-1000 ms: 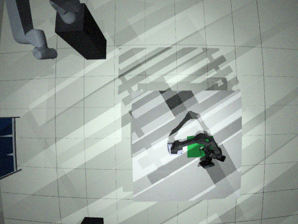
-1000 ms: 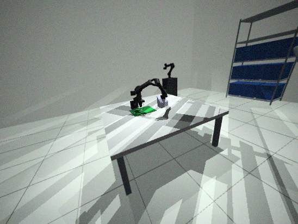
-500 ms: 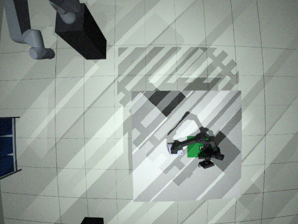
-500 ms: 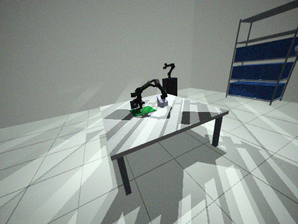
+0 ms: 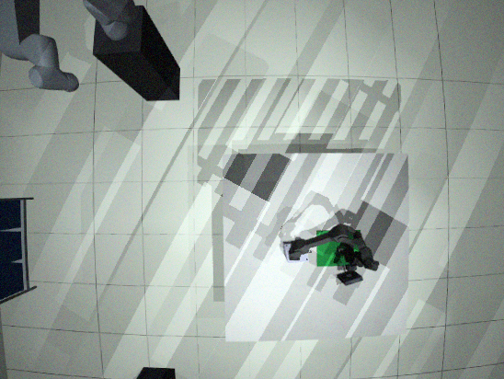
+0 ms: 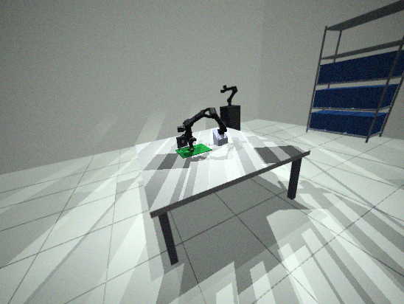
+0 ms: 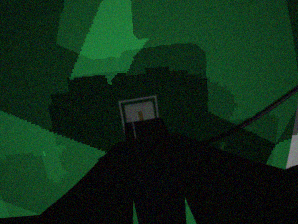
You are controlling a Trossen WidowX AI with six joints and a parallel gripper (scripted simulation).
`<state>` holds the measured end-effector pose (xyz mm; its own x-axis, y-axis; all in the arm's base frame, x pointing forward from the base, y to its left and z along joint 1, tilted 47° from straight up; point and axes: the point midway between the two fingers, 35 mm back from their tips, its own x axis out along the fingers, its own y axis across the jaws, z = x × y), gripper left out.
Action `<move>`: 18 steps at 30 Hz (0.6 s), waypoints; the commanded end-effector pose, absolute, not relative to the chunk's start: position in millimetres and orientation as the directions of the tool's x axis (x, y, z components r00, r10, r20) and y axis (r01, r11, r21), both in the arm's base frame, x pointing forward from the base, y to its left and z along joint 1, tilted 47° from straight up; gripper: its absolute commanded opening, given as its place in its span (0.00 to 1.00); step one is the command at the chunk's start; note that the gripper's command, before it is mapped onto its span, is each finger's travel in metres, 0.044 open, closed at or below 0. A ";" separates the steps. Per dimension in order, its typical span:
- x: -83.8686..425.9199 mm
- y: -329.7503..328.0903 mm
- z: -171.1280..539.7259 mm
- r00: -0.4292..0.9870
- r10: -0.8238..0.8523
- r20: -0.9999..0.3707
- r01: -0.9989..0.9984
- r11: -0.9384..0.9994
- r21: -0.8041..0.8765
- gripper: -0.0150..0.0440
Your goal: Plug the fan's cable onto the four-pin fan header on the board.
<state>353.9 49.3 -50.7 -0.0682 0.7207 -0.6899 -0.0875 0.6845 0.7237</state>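
Note:
The green board (image 5: pixel 325 258) (image 6: pixel 205 149) (image 7: pixel 245 40) lies flat on the table. In the wrist view the four-pin header (image 7: pixel 138 99) shows as a pale rectangular outline with a grey inside and one gold pin visible. The gripper (image 6: pixel 191 148) (image 7: pixel 151 136) points down low over the board, shut on the dark plug (image 7: pixel 148 128). The plug overlaps the near edge of the header in the wrist view; whether it sits in it or above it cannot be told. The dark cable (image 7: pixel 251 120) runs off to the right. The other pins are hidden.
The arm's pale base block (image 6: pixel 220 138) stands on the table (image 6: pixel 228 162) beside the board. A dark box (image 5: pixel 349 278) (image 6: pixel 181 142) is beside the gripper. A second arm on a black pedestal (image 6: pixel 230 117) and a shelf rack with blue bins (image 6: pixel 354 97) stand behind.

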 end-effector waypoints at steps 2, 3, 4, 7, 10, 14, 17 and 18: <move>354.1 50.4 -51.2 -0.067 0.723 -0.688 -0.084 0.683 0.726 0.25; 354.1 50.6 -51.3 -0.067 0.723 -0.688 -0.084 0.683 0.726 0.25; 354.1 50.8 -51.5 -0.067 0.723 -0.688 -0.084 0.683 0.726 0.25; 354.0 51.3 -52.0 -0.067 0.723 -0.688 -0.085 0.683 0.726 0.25; 353.8 51.7 -52.5 -0.067 0.723 -0.688 -0.085 0.683 0.726 0.25; 353.7 52.2 -53.1 -0.067 0.723 -0.688 -0.085 0.683 0.726 0.25; 353.6 52.6 -53.6 -0.067 0.723 -0.688 -0.085 0.683 0.726 0.25; 353.5 52.8 -53.7 -0.067 0.723 -0.688 -0.085 0.683 0.726 0.25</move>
